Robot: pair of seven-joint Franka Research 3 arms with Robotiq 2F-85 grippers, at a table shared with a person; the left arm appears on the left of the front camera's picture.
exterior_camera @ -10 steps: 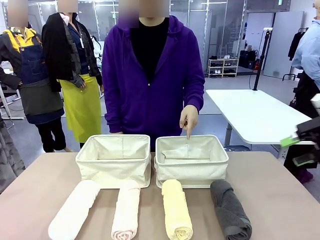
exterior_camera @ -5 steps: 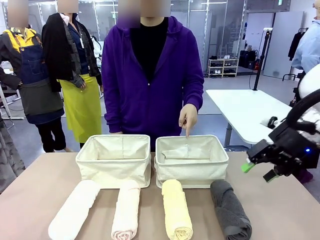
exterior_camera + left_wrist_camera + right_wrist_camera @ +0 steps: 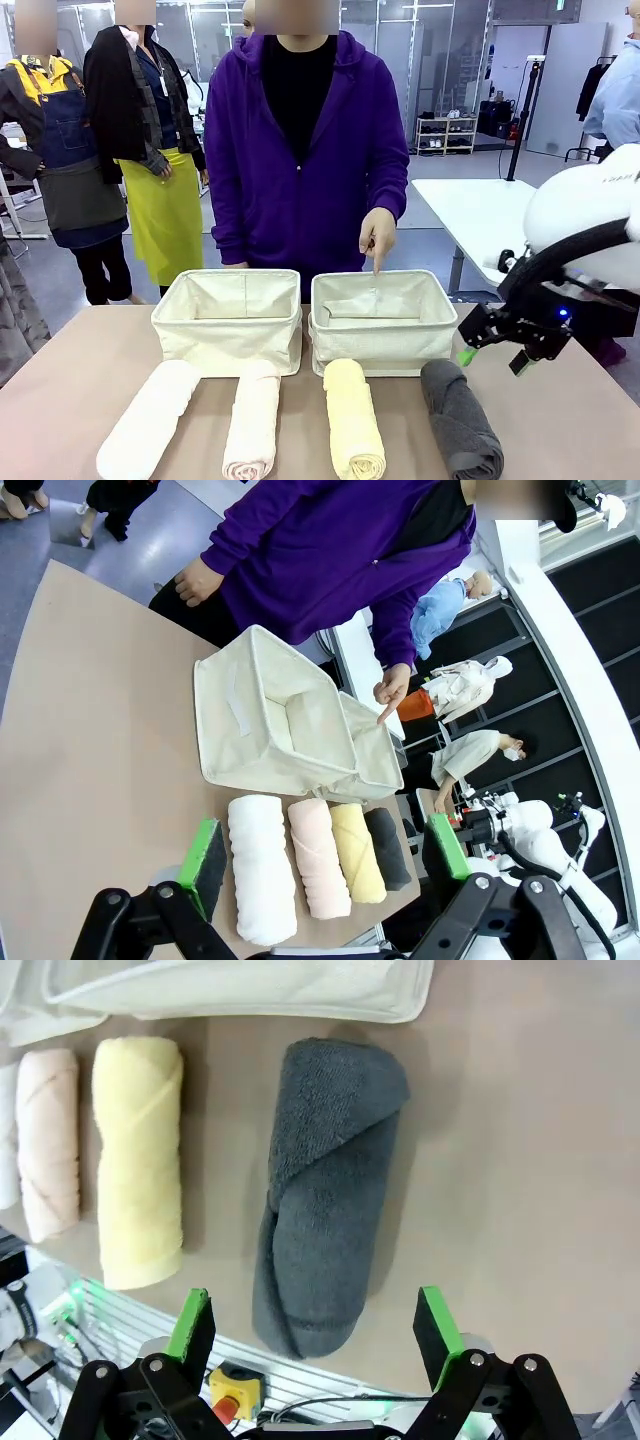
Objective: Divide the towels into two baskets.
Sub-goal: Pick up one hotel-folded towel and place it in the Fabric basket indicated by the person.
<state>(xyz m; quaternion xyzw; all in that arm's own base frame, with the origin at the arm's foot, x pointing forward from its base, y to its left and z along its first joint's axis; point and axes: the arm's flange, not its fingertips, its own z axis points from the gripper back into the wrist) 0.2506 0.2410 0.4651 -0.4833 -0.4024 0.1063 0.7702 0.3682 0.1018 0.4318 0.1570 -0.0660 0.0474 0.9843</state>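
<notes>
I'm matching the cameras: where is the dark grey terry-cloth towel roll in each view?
Front view: dark grey terry-cloth towel roll, bottom right, rightmost in the row.
Left wrist view: grey roll, lower centre, right end of the row.
Right wrist view: grey roll, centre.
Shared landmark: pale yellow terry-cloth towel roll beside it.

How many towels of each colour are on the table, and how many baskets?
White towel: 1
Pink-cream towel: 1
Yellow towel: 1
Dark grey towel: 1
Cream baskets: 2, the left basket and the right basket
Total: 6 things (4 towels, 2 baskets)
</notes>
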